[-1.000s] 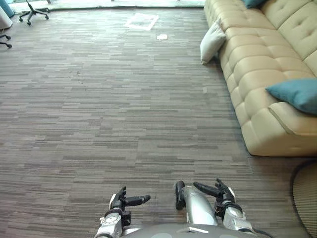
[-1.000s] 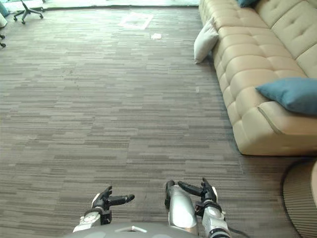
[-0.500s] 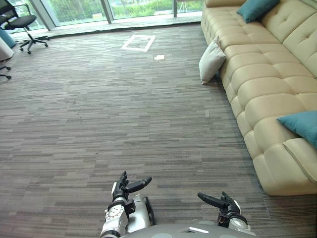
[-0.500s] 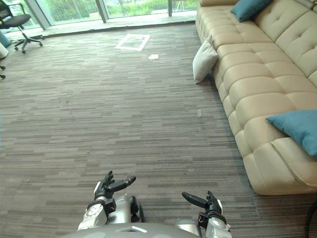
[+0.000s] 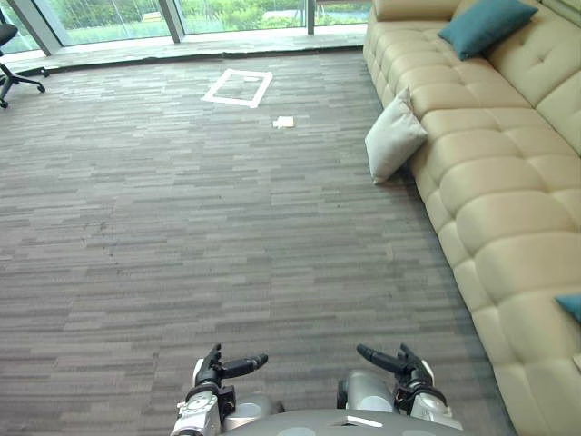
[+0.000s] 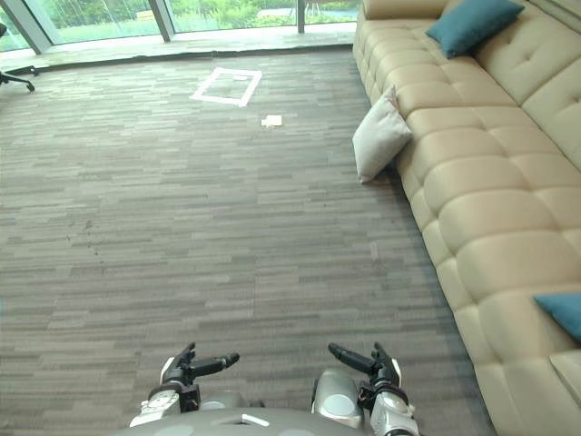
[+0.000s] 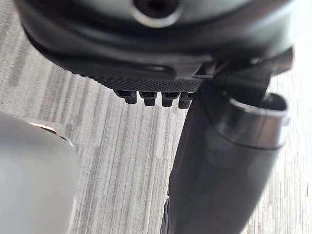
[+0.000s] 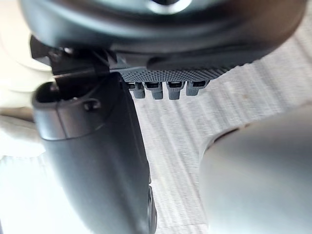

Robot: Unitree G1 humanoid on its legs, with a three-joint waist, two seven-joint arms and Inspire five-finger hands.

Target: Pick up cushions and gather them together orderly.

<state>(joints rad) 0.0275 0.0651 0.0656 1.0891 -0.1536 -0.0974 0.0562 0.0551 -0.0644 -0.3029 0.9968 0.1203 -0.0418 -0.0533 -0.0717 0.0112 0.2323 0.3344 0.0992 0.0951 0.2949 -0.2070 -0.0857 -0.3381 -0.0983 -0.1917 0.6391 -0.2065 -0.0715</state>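
Observation:
A cream cushion (image 5: 394,136) stands on the carpet, leaning against the front of the beige sofa (image 5: 490,173). One teal cushion (image 5: 486,24) rests against the sofa's back at the far end. The corner of another teal cushion (image 6: 563,312) lies on the seat at the near right. My left hand (image 5: 221,370) and my right hand (image 5: 397,361) hang low at the bottom of the eye views, far from all the cushions. Both are open with straight fingers and hold nothing.
A white taped square (image 5: 237,87) and a small white scrap (image 5: 284,122) mark the grey carpet ahead. An office chair's base (image 5: 11,76) shows at the far left. Glass windows (image 5: 182,11) run along the far wall. Open carpet lies between me and the sofa.
The whole picture has shifted as the camera moved: the sofa and cream cushion now sit nearer and lower, the near teal cushion has slid to the right edge. Both hands stay low and open.

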